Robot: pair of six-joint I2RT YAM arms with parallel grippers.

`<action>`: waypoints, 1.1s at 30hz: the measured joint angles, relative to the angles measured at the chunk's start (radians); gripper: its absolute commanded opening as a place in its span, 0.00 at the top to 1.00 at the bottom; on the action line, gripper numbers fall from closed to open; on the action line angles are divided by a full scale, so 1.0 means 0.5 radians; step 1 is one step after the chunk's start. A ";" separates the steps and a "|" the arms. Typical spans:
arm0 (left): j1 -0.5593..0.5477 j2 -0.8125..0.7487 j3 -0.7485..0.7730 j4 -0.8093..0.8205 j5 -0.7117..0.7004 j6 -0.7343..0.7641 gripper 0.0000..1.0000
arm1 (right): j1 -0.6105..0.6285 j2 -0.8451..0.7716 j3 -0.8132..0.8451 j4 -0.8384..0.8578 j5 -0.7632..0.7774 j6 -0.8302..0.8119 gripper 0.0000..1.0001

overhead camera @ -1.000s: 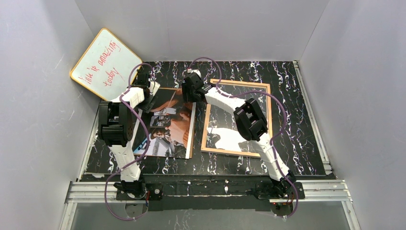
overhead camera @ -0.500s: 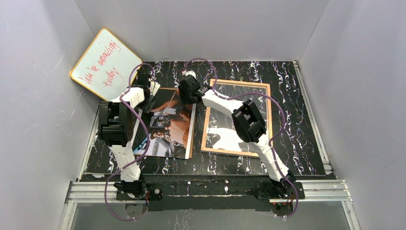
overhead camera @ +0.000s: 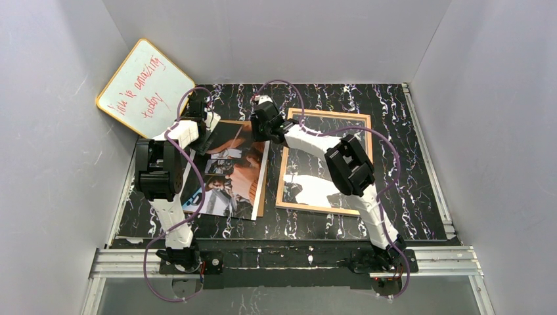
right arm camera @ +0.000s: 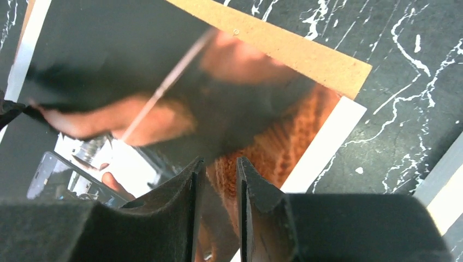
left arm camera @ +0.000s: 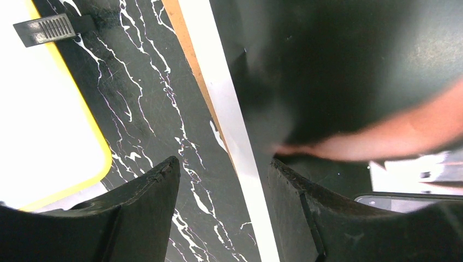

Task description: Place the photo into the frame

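Top view: we see the photo [overhead camera: 230,167] flat just left of the frame [overhead camera: 335,113], not yet inserted; transfer and seating remain.
L wrist: left gripper [left arm camera: 223,162] is spread wide at the photo edge farthest from the frame.
R wrist: right gripper [right arm camera: 219,160] is nearly closed over the photo; we cannot tell if it grasps.

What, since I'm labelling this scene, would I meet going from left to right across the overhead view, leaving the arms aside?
whiteboard → photo → frame
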 measured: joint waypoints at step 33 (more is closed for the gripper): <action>-0.002 -0.001 0.000 0.002 0.002 0.031 0.41 | -0.352 0.100 0.018 0.014 -0.319 0.387 0.39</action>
